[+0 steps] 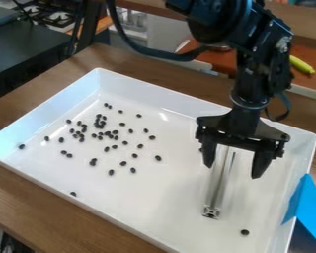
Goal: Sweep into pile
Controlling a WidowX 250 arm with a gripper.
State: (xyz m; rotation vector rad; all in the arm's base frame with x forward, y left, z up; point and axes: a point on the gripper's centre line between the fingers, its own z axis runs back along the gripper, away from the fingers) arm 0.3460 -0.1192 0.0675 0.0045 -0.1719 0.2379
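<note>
The black gripper point(232, 171) hangs over the right part of the white tray point(121, 216), its two fingers spread wide apart. A silvery metal bar point(217, 190) runs between the fingers in this view, its near end low and close to the tray floor; whether it touches either finger I cannot tell. Small dark beans point(100, 133) lie scattered over the tray's left and middle, with a loose cluster toward the upper left. One separate bean point(244, 232) is at the lower right, another point(73, 193) near the front wall, and one more point(21, 147) at the far left.
Raised walls surround the tray on a brown wooden table point(28, 197). A blue folded object point(307, 205) stands against the tray's right edge. Behind the table are a yellow item point(301, 64) on a reddish-brown surface and a stove point(52, 15) at the upper left.
</note>
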